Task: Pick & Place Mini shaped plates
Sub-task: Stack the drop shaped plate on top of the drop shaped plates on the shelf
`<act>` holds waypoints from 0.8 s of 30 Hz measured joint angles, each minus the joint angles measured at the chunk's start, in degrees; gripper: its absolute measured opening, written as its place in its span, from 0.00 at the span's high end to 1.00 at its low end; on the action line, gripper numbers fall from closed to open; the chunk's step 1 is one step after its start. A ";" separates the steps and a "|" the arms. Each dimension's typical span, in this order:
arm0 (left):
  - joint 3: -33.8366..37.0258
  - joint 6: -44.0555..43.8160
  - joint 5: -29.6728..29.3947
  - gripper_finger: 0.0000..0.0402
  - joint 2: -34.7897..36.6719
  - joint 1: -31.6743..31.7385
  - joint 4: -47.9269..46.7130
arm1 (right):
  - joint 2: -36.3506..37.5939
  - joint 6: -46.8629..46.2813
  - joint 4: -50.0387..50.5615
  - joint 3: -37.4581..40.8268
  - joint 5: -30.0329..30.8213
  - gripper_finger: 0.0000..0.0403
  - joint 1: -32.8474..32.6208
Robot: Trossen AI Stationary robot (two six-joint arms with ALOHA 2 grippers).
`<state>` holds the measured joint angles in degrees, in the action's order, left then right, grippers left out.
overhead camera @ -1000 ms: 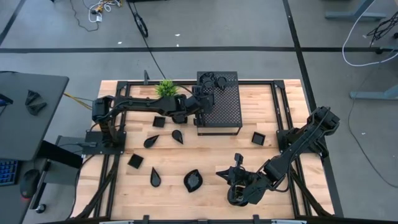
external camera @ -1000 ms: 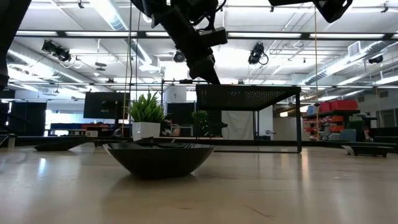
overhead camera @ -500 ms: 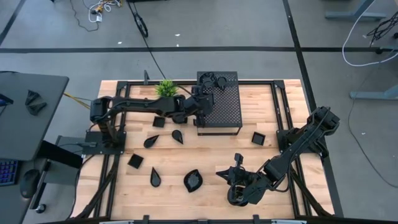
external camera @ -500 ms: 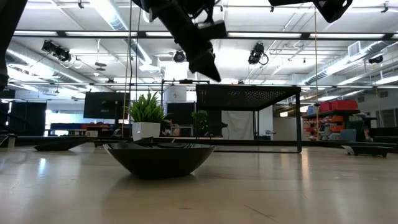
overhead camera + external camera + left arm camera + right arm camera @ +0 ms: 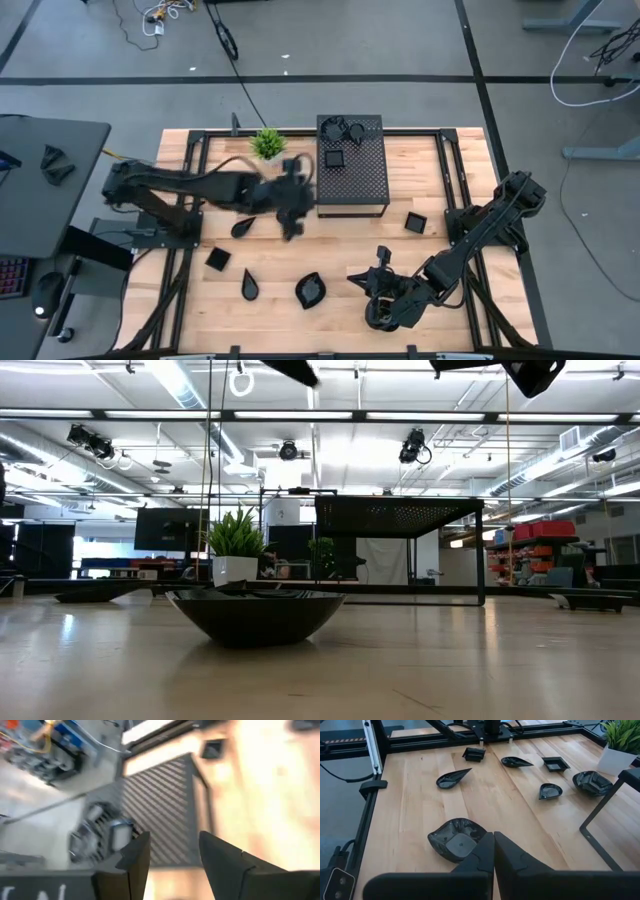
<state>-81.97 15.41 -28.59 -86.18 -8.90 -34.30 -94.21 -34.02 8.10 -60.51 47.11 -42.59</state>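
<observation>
Mini shaped plates lie scattered on the wooden table: a teardrop [image 5: 241, 228], a square [image 5: 217, 259], a second teardrop [image 5: 249, 286], a leaf plate [image 5: 311, 290] and a square [image 5: 414, 221]. Several more [image 5: 341, 128] and one square plate [image 5: 335, 157] rest on the black perforated box [image 5: 360, 180]. My left gripper [image 5: 172, 850] is open and empty, in the air left of the box [image 5: 300, 196]. My right gripper [image 5: 493, 842] is shut near the front edge, just right of the leaf plate [image 5: 457, 842], touching nothing.
A small green potted plant [image 5: 266, 143] stands at the back, left of the box. Black frame rails [image 5: 180, 290] run along the table's sides. In the low view the leaf plate [image 5: 255, 615] stands in front, with the box [image 5: 400, 515] behind it.
My left gripper has drawn back from over the box toward the table's left and near edges and has risen, almost out of the low view. A square plate now lies on the box's top where the gripper was. My right arm has kept still.
</observation>
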 joint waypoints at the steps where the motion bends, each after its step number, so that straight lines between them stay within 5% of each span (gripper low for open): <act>1: 0.00 -2.67 -0.41 0.58 1.00 -1.90 -3.10 | 0.00 0.00 0.00 0.00 0.00 0.98 0.00; 10: 0.02 -31.00 -8.73 0.67 2.48 -22.57 -29.62 | 0.00 0.22 -0.68 0.00 0.48 0.98 0.09; 18: 2.49 -59.88 -8.69 0.74 2.07 -37.24 -46.08 | 0.00 0.46 -1.25 0.00 0.48 0.98 1.37; 24: 9.44 -80.45 -5.93 0.75 2.09 -45.81 -48.42 | 0.00 0.46 -1.40 0.00 0.48 0.98 1.68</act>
<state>-72.54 -65.04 -34.52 -84.09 -54.71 -82.72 -94.21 -33.56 6.70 -60.51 47.59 -40.91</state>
